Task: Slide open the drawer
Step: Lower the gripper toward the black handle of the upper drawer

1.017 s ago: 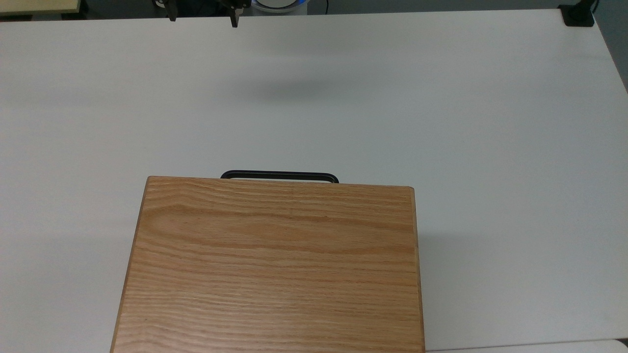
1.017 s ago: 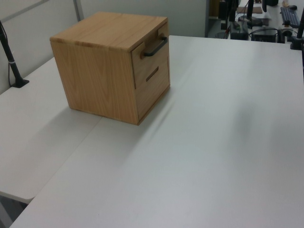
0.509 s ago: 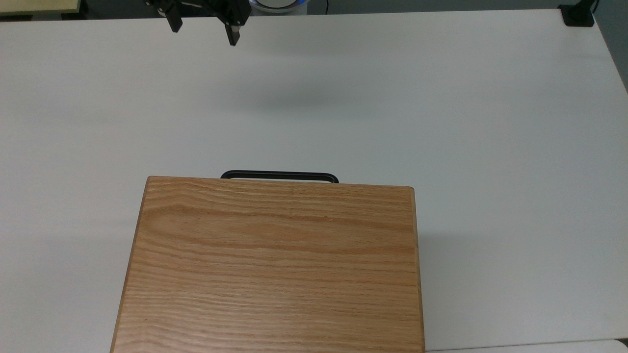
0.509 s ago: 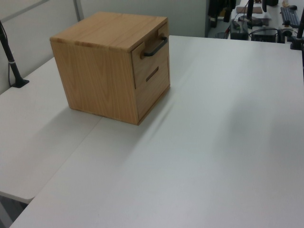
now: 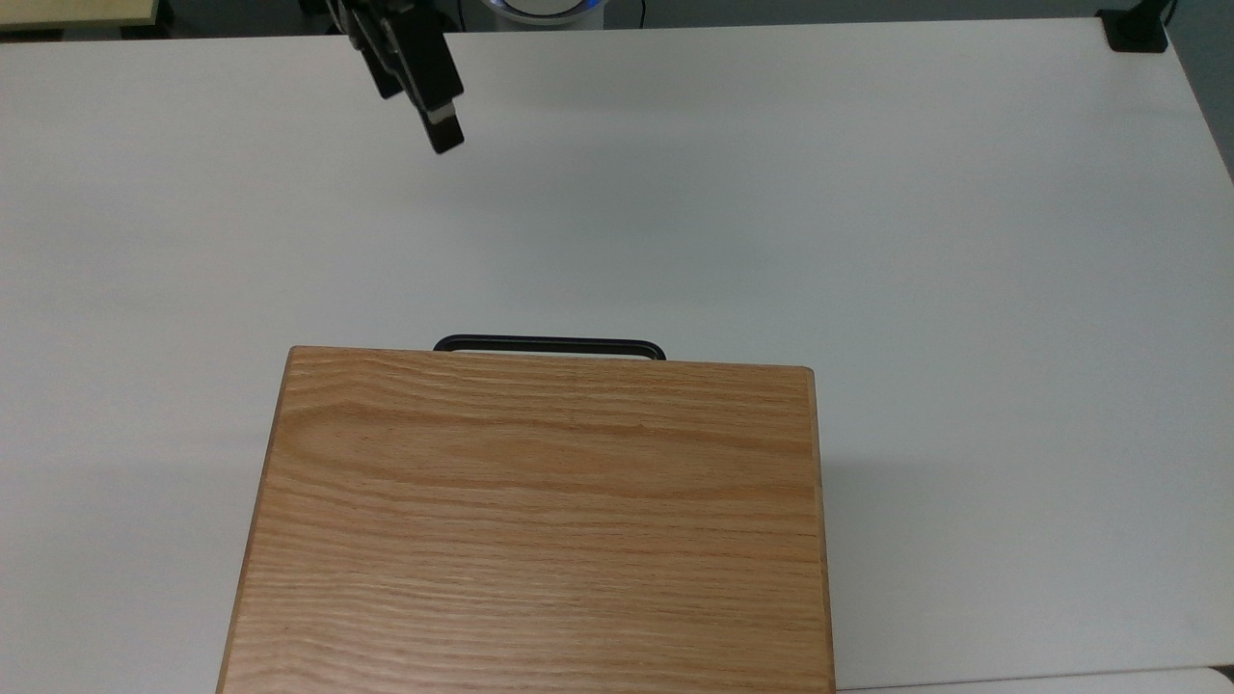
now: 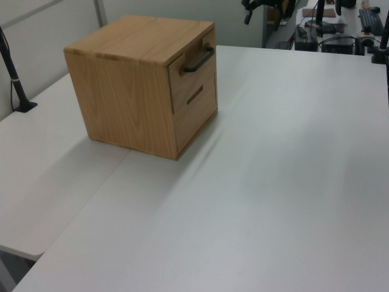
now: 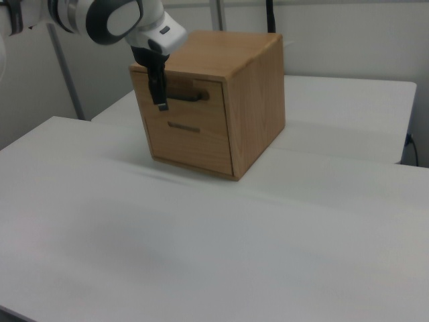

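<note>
1. Drawer (image 6: 196,67) is the top one in the oak cabinet (image 6: 130,103); its front sits flush with the cabinet face, so it is closed. Its black bar handle (image 5: 549,345) sticks out past the cabinet's front edge in the top view.
2. A second drawer front with a slot pull (image 6: 194,94) sits below it, also flush.
3. Cabinet stands on the white table (image 5: 868,241), at the bottom centre of the top view and on the left view's left, handle side facing the open table.
4. Gripper (image 5: 439,120) hangs in the air near the table's far edge at the top view's upper left, well apart from the handle and touching nothing.
5. Gripper state: open, though the fingers overlap in the top view and the right view.
6. In the right view the gripper (image 7: 159,94) lines up in front of the cabinet's left front edge.
</note>
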Action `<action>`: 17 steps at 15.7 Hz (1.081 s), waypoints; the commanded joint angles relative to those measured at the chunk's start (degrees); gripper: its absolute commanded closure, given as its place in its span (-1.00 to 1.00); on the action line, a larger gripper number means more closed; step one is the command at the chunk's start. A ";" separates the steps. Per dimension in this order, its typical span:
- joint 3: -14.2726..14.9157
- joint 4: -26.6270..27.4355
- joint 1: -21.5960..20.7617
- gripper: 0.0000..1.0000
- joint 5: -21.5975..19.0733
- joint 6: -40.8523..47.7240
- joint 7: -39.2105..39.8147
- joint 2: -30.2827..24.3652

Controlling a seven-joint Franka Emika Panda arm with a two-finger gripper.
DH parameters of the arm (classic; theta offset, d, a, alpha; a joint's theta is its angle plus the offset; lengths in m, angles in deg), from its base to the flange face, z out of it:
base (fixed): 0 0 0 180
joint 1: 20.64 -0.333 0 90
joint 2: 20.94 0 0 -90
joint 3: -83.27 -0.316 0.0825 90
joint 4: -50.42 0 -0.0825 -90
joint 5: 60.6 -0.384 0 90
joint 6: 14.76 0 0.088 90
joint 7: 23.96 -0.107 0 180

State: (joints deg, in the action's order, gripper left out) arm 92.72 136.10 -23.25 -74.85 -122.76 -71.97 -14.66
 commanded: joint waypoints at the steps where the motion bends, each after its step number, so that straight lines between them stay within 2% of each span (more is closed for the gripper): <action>1: 0.31 4.92 -3.36 -1.00 -1.05 -10.89 -16.21 -0.74; 9: 0.31 5.72 -8.37 -0.43 -0.44 -27.87 -23.79 4.53; 12: 0.31 5.81 -9.95 -0.32 -0.17 -30.07 -25.20 5.67; 17: 0.39 5.63 -11.19 -0.26 0.79 -34.29 -27.66 8.74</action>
State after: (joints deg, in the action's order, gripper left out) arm 92.39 141.11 -33.13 -74.91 -153.87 -97.63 -7.10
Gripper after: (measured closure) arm 0.361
